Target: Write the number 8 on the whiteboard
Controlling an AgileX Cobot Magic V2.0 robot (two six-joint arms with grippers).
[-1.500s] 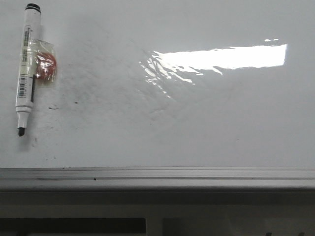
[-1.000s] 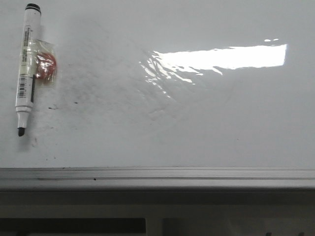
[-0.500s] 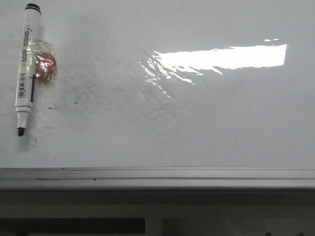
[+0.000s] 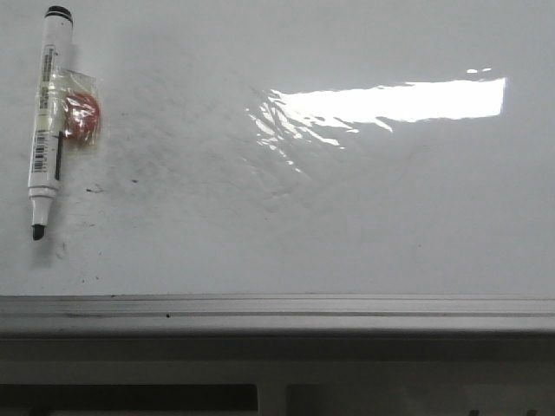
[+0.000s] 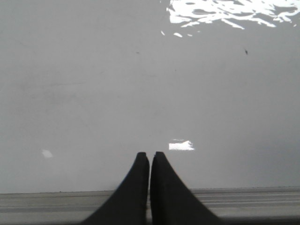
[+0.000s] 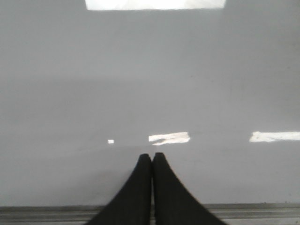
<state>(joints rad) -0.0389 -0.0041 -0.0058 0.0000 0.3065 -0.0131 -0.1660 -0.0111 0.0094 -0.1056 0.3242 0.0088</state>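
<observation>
Whiteboard: we see the whiteboard (image 4: pixel 286 208) filling the front view, glossy white, with a bright window-like glare on its right half and faint grey smudges around the middle.
Edge rail: we find a grey metal edge rail (image 4: pixel 277 308) running along the near side of the board.
Number 8: we find no drawn figure on the board in any view; only small dark specks (image 4: pixel 133 181) show near the marker.
Marker: we see a white-barrelled marker (image 4: pixel 46 117) lying flat at the far left of the board, black end cap away from us, uncapped dark tip pointing toward the rail.
Red item: we see a small red thing in clear wrap (image 4: pixel 81 118) touching the marker's right side; what it is we cannot tell.
Left end effector: we see the left end effector (image 5: pixel 149 157) with its two black fingers pressed together, pinching nothing, over bare board just past the rail.
Right end effector: we see the right end effector (image 6: pixel 152 157) likewise pressed together and empty, above bare board near the rail.
</observation>
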